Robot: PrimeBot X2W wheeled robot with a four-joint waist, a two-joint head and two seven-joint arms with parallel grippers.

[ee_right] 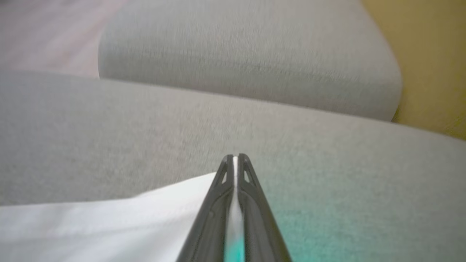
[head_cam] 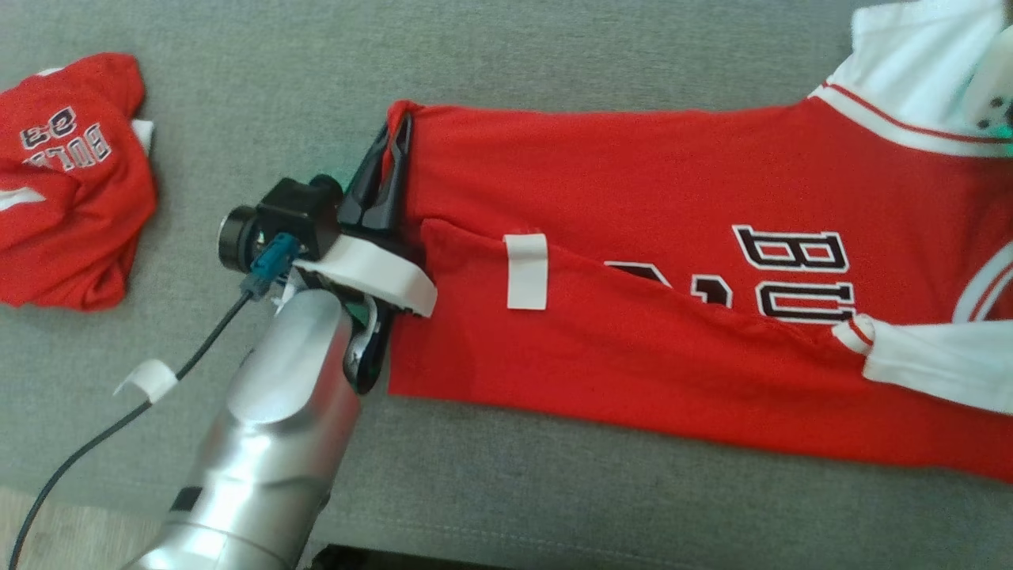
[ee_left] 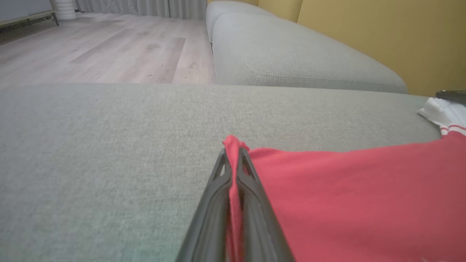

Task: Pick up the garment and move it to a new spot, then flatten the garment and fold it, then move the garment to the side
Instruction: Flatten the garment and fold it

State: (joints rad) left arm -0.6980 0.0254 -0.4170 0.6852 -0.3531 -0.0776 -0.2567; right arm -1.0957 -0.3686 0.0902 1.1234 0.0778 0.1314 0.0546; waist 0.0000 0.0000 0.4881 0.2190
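Note:
The garment [head_cam: 633,174] is a red jersey with white sleeves and black lettering, lying stretched out sideways on the grey sofa cushion [head_cam: 554,55]. Its lower part is folded up over the body. My left gripper [head_cam: 396,131] is shut on the far corner of the red hem, and the cloth stands pinched between the fingers in the left wrist view [ee_left: 233,151]. My right gripper [ee_right: 236,157] is shut on the edge of the white sleeve [ee_right: 109,225]. A pale part of my right arm [head_cam: 993,83] sits over the white sleeve at the top right of the head view.
A second red jersey [head_cam: 71,182] lies crumpled at the cushion's left end. A black cable [head_cam: 119,419] trails from my left wrist. Another grey cushion [ee_left: 291,54] adjoins, with wooden floor [ee_left: 91,47] and a yellow sofa backrest beyond.

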